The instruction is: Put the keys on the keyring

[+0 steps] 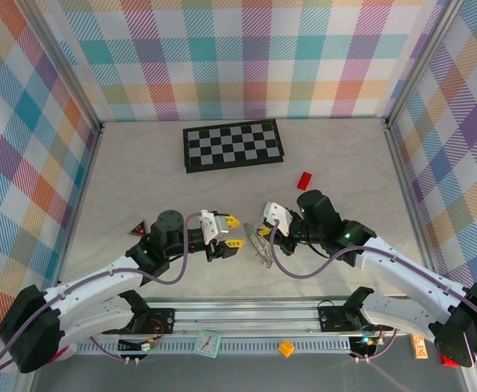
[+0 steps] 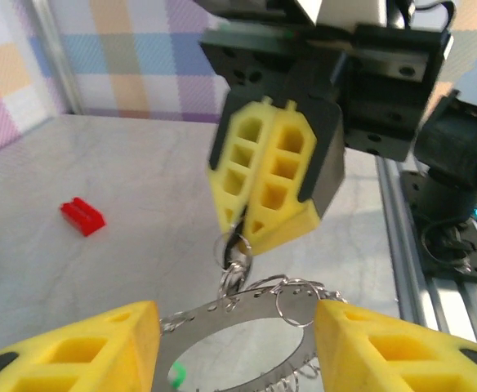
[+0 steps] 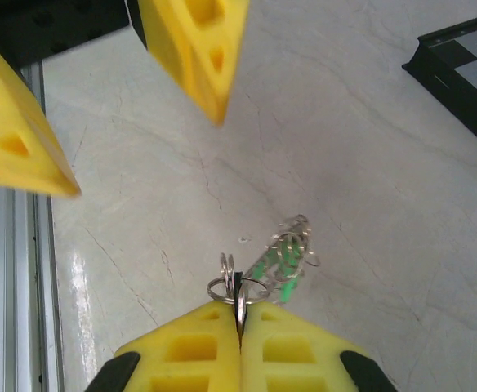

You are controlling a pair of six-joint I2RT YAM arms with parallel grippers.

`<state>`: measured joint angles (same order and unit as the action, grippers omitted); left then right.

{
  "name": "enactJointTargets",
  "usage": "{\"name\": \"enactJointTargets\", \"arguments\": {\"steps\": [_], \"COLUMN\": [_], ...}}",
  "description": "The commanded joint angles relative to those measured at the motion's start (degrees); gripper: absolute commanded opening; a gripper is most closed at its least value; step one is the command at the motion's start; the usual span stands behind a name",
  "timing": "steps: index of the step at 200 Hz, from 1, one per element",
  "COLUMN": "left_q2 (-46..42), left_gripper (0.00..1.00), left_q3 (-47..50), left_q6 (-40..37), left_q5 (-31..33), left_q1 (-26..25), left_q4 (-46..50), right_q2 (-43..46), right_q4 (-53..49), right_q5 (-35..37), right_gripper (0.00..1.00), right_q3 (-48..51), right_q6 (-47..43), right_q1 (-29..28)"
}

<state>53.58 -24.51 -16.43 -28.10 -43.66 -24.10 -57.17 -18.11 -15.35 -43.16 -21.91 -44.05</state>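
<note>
R gripper (image 3: 238,322): fingers pinching wire loop of keyring (image 2: 238,322). L gripper (image 2: 238,343): fingers spread either side of ring, above counter (image 1: 140,171).

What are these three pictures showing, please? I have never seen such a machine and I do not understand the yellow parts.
This is a robot with two arms fixed at the near edge of a table. One picture looks down from above; the other two come from small cameras on each wrist. The yellow parts are the fingers of the grippers. The right gripper is shut, pinching a small wire loop on the rim of the keyring, a flat grey metal ring that hangs from it above the table. The left gripper is open, its fingers on either side of the ring without touching it. A little green shows through the ring. A chequered board and a red block lie further back.
</note>
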Motion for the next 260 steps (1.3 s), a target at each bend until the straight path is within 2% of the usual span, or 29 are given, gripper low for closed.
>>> {"name": "enactJointTargets", "arguments": {"steps": [1,29,55,69,88,114,146,168,207,233,256,260], "left_q2": [-4.95,-12.18,-19.74,-23.14,-26.71,-27.84,-24.46,-21.31,-15.5,-11.66,-8.35,-7.77], "left_gripper": [0.52,0.59,0.66,0.69,0.7,0.72,0.73,0.74,0.78,0.78,0.78,0.79], "left_q3": [1.42,4.11,5.79,5.53,4.75,4.3,3.6,3.57,4.8,5.74,5.88,5.88], "left_q6": [2.93,6.23,9.63,11.02,13.15,15.36,17.32,18.22,19.76,19.68,19.9,19.92], "left_q5": [9.96,28.19,47.47,54.22,59.77,63.56,64.99,65.78,65.65,65.47,64.67,64.62], "left_q1": [-0.22,-0.03,0.97,1.86,2.98,3.99,5.15,5.9,8.25,10.28,12.79,13.26], "left_q4": [-0.6,-1.46,-0.76,2.58,7.36,11.2,14.2,14.78,13.07,10.57,8.38,7.87], "right_q2": [-1.1,-4.8,-9.78,-13.15,-18.15,-23.78,-27.54,-27.56,-28.84,-29.99,-32.04,-32.32], "right_q4": [0.79,1.81,7.95,13.94,21.55,19.89,4.41,-2.13,-6.44,-6.44,-6.13,-6.01], "right_q5": [-0.18,-1.15,-3.18,-5.19,-7.14,-3.18,12.48,21.09,32.05,36.6,39.09,39.31], "right_gripper": [0.0,0.0,0.0,0.0,0.0,0.0,0.0,0.0,0.0,0.0,0.11,0.16], "right_q3": [-4.13,-7.17,-10.07,-10.93,-11.2,-11.78,-13.61,-13.56,-10.53,-7.32,-5.56,-5.28], "right_q6": [-1.16,-1.04,2.04,5.94,10.78,8.4,-5.15,-11.69,-16.66,-17.97,-19.37,-19.4], "right_q1": [-0.41,-2.91,-7.54,-9.49,-11.26,-11.37,-10.98,-10.43,-8.68,-6.7,-4.64,-4.21]}}
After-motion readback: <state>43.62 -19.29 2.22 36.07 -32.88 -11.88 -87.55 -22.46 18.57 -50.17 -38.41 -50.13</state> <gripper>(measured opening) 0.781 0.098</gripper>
